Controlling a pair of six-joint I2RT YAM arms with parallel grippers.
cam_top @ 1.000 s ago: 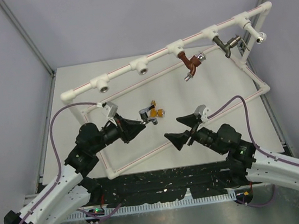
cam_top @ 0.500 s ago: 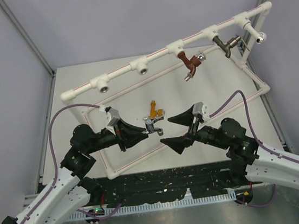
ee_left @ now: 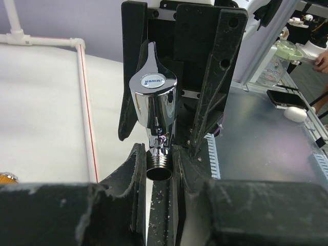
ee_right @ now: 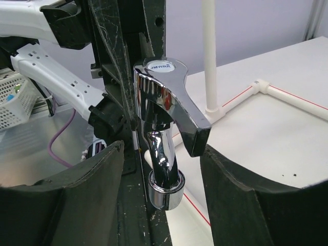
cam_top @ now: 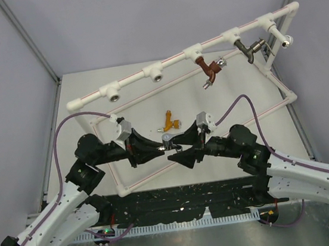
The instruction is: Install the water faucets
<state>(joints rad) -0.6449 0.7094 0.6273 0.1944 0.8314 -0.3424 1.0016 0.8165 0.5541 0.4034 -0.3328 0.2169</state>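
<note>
Right gripper (cam_top: 173, 148) has been swung in to meet left gripper (cam_top: 161, 147) above the desk (cam_top: 256, 87) | chrome faucet (ee_left: 154, 100) is clenched by left jaws at its threaded stem | right jaws are held spread, flanking its upright body, not touching.

The chrome faucet (ee_left: 154, 102) has its threaded end pinched between the left fingers (ee_left: 130, 174) and its spout between the spread right fingers (ee_right: 97, 179), untouched. The orange-yellow faucet (cam_top: 169, 121) lies just beyond them. The red-brown faucet (cam_top: 209, 69) and dark grey faucet (cam_top: 248, 48) hang farther off.
</note>
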